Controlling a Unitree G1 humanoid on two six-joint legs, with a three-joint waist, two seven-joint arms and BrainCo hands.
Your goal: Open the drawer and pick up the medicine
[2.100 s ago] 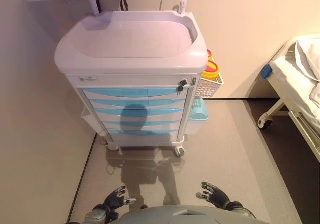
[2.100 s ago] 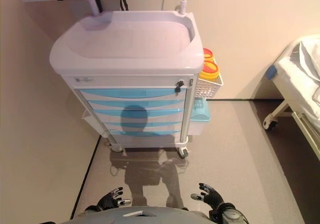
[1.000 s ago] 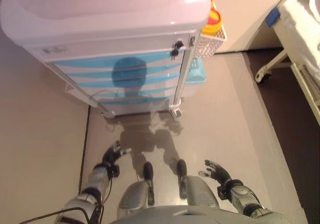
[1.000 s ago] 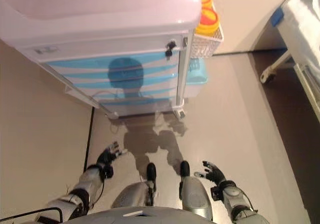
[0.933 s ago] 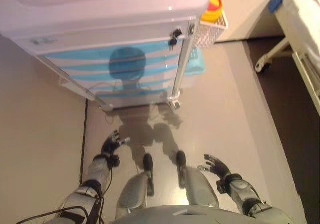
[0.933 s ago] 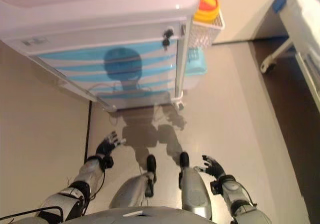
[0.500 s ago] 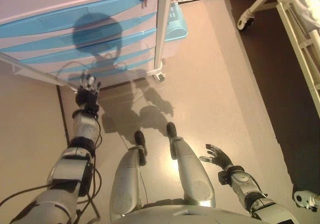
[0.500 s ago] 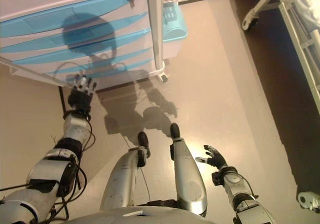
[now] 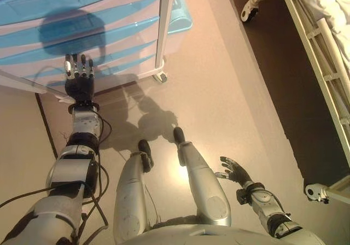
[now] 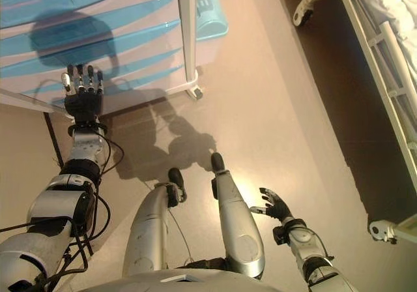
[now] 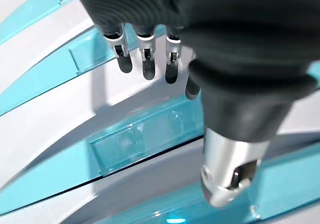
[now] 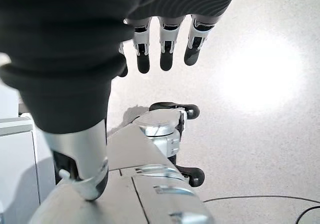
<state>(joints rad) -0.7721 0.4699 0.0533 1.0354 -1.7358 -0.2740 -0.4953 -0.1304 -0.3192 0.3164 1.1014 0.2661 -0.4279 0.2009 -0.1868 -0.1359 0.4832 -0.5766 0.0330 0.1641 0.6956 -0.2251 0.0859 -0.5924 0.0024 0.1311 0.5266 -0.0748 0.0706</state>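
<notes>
**A:** Start with your left robot hand (image 9: pixel 80 81). How do you find it?

**B:** You have it raised in front of the cart, fingers (image 11: pixel 145 59) straight and a little spread, thumb apart, nothing in it. The dark fingertips sit just before the lower drawer fronts; whether they touch, you cannot tell from here.

**A:** And your right robot hand (image 9: pixel 234 172)?

**B:** It hangs low by your right side over the floor (image 9: pixel 229 92), fingers loosely spread, palm bare. Your right wrist view shows the same: straight fingers and past them the floor and your own leg and foot.

**A:** What do the drawers look like?

**B:** The drawers (image 9: pixel 109 23) are white-fronted, each crossed by a curved band of translucent light blue. In your left wrist view one blue band carries a clear rectangular pocket (image 11: pixel 145 139), and a thin dark seam runs under it. All the drawers you can see lie flush with the cart; none stands out.

**A:** Where is the medicine?

**B:** You cannot see it in any view. Neither hand has it.

**A:** What surrounds the cart?

**B:** A white corner post (image 9: pixel 164 26) runs down its right side to a caster (image 9: pixel 162 77) on the floor. A light blue bin (image 9: pixel 180 15) sits just beside that post. Well apart to your right stands a bed (image 9: pixel 317 64) with a white railed frame and wheels, on a darker strip of floor.
</notes>
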